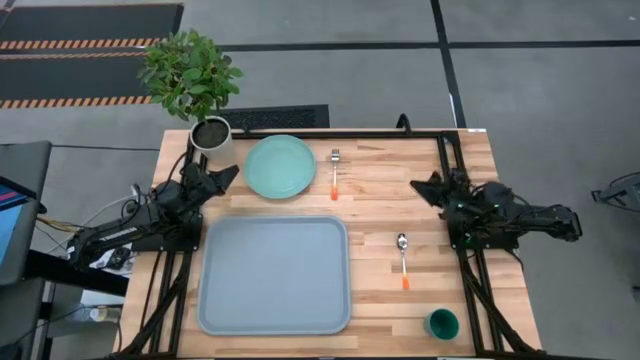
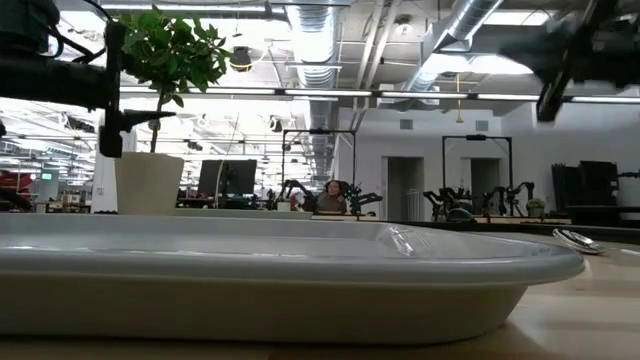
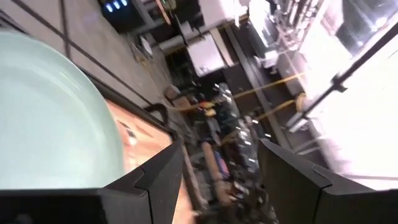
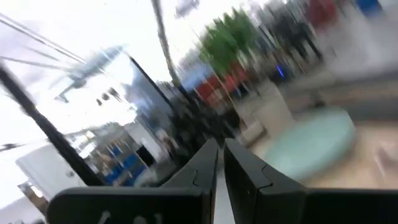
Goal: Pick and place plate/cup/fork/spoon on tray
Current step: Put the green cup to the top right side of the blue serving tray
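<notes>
Showing the cup (image 1: 441, 322) only from above, left claw (image 3: 217, 180) half open beside plate (image 3: 50, 118), right claw (image 4: 219, 163) nearly closed.

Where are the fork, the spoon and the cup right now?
fork (image 1: 335, 172): high view, mid shaft, right of the plate.
spoon (image 1: 403, 258): high view, mid handle, right of the tray.
cup (image 1: 441, 322): high view, centre of its opening, near the table's edge.

The plate (image 3: 50, 118) is cut off by the left wrist view's edge and, seemingly, blurred in the right wrist view.
</notes>
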### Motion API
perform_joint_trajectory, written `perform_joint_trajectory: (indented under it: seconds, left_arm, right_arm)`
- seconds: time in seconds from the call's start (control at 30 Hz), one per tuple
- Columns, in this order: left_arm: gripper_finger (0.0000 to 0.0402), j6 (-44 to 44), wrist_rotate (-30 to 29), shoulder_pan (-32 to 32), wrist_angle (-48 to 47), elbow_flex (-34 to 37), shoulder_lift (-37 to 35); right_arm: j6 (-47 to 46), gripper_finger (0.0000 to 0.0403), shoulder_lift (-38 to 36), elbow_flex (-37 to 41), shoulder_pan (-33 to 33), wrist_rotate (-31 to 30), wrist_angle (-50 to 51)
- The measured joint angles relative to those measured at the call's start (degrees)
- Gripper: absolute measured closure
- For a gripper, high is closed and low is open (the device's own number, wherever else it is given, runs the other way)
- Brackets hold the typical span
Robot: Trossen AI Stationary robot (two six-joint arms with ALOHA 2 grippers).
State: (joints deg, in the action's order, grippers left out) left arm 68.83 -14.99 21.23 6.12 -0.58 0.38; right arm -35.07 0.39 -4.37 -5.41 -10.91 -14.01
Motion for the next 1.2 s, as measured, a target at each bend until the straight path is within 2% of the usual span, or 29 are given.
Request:
perform_joint_trajectory:
  seconds: [0.17,0.27,0.33,0.47,0.63,0.8,0.9,1.0,1.2]
  left_arm:
    - [0.0205,2.1,1.7,0.0,2.2,-1.1,0.0]
    - [0.0205,0.3,1.5,0.0,4.1,-2.8,0.0]
    - [0.0205,-0.7,0.8,0.0,4.1,-3.5,0.0]
    - [0.0205,-1.7,-0.3,0.0,4.0,-4.5,0.0]
    - [0.0205,-1.6,-0.3,0.0,3.7,-4.5,0.0]
    - [0.0205,-0.7,0.2,0.0,3.6,-4.5,0.0]
    - [0.0205,-0.9,0.8,0.0,2.6,-4.6,0.0]
    - [0.0205,-1.7,0.8,0.0,-0.6,-4.6,0.0]
    - [0.0205,-1.2,4.0,0.0,-10.4,-4.6,0.0]
  right_arm:
    - [7.1,0.0346,3.2,-7.2,0.0,-2.7,0.1]
    - [11.8,0.0346,7.9,-12.8,0.0,-2.8,0.8]
    - [13.0,0.0346,12.2,-17.7,0.0,-2.9,4.9]
    - [12.7,0.0346,23.3,-30.3,0.0,-2.8,24.0]
    - [5.9,0.0346,38.7,-47.4,0.0,-2.1,51.7]
    - [2.4,0.0346,50.7,-60.9,0.0,7.0,73.5]
    - [-1.4,0.0346,56.0,-64.7,0.6,12.8,81.5]
    - [-5.4,0.0346,58.7,-65.7,3.0,16.4,85.4]
    - [-17.4,0.0346,61.2,-65.6,14.1,19.4,94.2]
